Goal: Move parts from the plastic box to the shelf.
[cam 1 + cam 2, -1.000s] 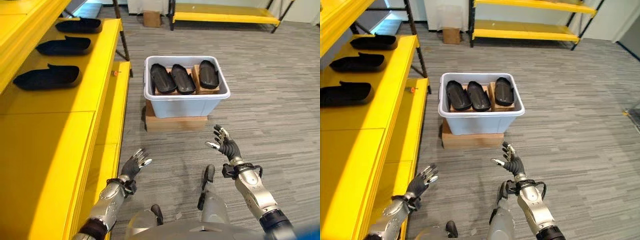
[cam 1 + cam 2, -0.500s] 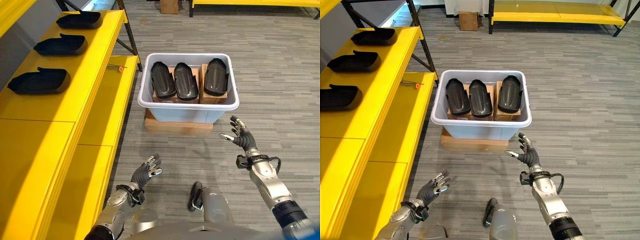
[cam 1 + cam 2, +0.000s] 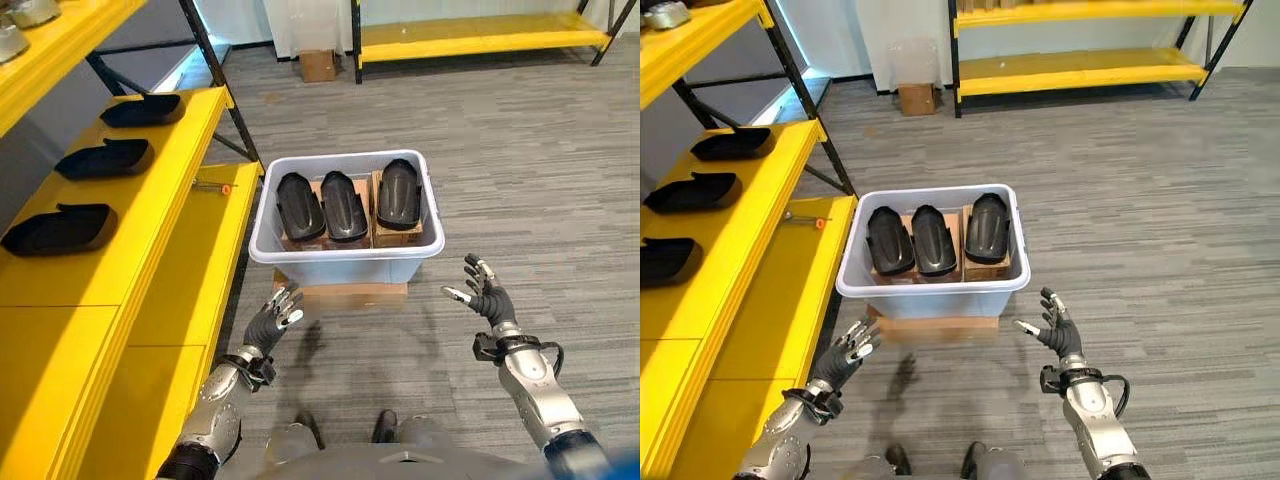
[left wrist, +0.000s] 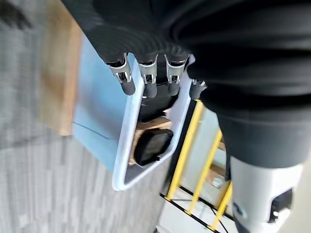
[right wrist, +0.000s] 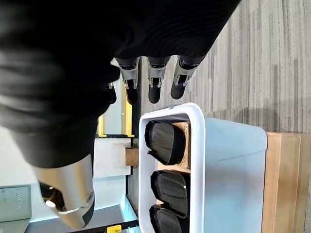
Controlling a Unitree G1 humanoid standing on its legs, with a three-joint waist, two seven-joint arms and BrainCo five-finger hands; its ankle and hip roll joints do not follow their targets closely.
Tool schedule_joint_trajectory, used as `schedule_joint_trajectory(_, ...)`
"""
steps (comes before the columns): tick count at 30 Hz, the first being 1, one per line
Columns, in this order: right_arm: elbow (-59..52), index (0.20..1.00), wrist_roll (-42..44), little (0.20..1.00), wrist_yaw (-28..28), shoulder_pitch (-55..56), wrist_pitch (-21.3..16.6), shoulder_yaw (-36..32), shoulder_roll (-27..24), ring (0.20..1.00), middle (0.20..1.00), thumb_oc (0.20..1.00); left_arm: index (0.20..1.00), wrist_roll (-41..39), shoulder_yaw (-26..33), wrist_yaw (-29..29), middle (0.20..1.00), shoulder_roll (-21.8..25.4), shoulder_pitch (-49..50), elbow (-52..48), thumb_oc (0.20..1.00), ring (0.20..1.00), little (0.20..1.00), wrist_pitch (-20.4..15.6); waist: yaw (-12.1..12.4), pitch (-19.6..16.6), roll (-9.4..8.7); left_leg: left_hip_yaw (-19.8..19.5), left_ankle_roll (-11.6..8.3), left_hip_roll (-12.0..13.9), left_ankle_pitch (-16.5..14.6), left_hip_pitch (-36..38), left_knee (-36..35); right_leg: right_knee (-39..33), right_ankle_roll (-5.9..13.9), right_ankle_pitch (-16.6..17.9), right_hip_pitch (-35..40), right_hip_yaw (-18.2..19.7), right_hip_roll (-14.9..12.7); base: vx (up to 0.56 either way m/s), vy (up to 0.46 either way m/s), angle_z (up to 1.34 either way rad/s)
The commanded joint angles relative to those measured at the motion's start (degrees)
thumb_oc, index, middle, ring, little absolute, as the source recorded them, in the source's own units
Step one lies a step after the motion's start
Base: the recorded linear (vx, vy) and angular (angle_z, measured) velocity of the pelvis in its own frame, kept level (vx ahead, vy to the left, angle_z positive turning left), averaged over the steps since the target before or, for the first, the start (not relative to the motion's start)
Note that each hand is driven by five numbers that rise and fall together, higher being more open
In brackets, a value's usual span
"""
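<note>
A pale grey plastic box (image 3: 345,268) stands on a flat cardboard base on the floor ahead of me. Three black shell-shaped parts lie side by side in it: left (image 3: 298,206), middle (image 3: 343,205), right (image 3: 399,193). The yellow shelf (image 3: 110,260) runs along my left and carries three more black parts (image 3: 60,228). My left hand (image 3: 270,320) hovers open below the box's front left corner. Off the box's front right corner my right hand (image 3: 483,298) is raised, fingers spread and empty. Both wrist views look past straight fingers (image 4: 148,80) at the box (image 5: 197,145).
A lower yellow shelf board (image 3: 195,300) juts out beside the box's left side, with a small orange-tipped tool (image 3: 212,185) on it. Another yellow rack (image 3: 480,35) and a small cardboard carton (image 3: 318,65) stand at the far wall. Grey carpet lies to the right.
The camera has tilted up, so the box sits lower. Both hands have moved toward the box's front corners; they stay open and empty.
</note>
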Motion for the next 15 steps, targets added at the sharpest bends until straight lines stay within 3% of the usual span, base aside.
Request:
schedule_joint_trajectory(1,-3.2,1.0,-0.7,1.0,0.9,-1.9,-2.9,-0.5,-1.2,1.0,1.0,1.0,1.0,-2.7,2.1,0.2,1.0,0.2,1.0,-4.0,1.0,1.0,1.0,-1.7,1.5,1.9,0.11,1.0,-0.34,1.8,6.3,1.7,1.4,0.9,8.54,2.0,3.3,2.2,-8.1,0.18,0.204,-0.53)
schedule_joint_trajectory(5,-2.0,1.0,0.3,1.0,1.7,-1.9,-2.2,-0.1,-1.6,1.0,1.0,1.0,1.0,-2.4,3.7,0.3,1.0,0.6,1.8,-2.9,1.0,1.0,1.0,-1.9,1.8,1.6,-0.16,0.8,0.47,1.7,3.7,2.8,3.0,3.4,8.95,0.5,4.1,1.9,-9.7,0.22,0.234,-0.65)
schedule_joint_trajectory(8,-2.4,1.0,0.8,1.0,2.3,-0.4,-2.3,-1.1,-1.7,1.0,1.0,1.0,1.0,-1.3,3.8,0.0,1.0,1.2,2.1,-2.4,1.0,1.0,1.0,-2.1,1.3,1.3,-1.29,0.6,1.01,-1.0,0.4,4.6,4.2,4.3,9.39,-0.6,4.7,2.3,-10.1,0.21,0.222,-0.16)
schedule_joint_trajectory(12,-3.5,1.0,-0.3,1.0,3.7,0.0,-2.7,-1.0,-1.9,1.0,1.0,1.0,1.0,-0.8,3.0,-0.7,1.0,2.0,1.7,-1.6,1.0,1.0,1.0,-2.7,1.5,1.1,-1.6,0.1,3.24,-3.6,-0.7,4.8,4.3,3.8,9.19,0.9,3.7,3.6,-9.2,0.15,0.218,0.05)
schedule_joint_trajectory(15,-3.3,1.0,0.4,1.0,3.4,-1.2,-3.0,-0.3,-1.5,1.0,1.0,1.0,1.0,-0.2,2.1,-0.4,1.0,2.6,1.1,-1.6,1.0,1.0,1.0,-2.6,2.6,1.2,-1.88,-2.5,4.39,-5.7,-1.4,4.3,3.7,5.4,9.72,0.5,2.4,4.8,-9.3,0.14,0.189,0.11)
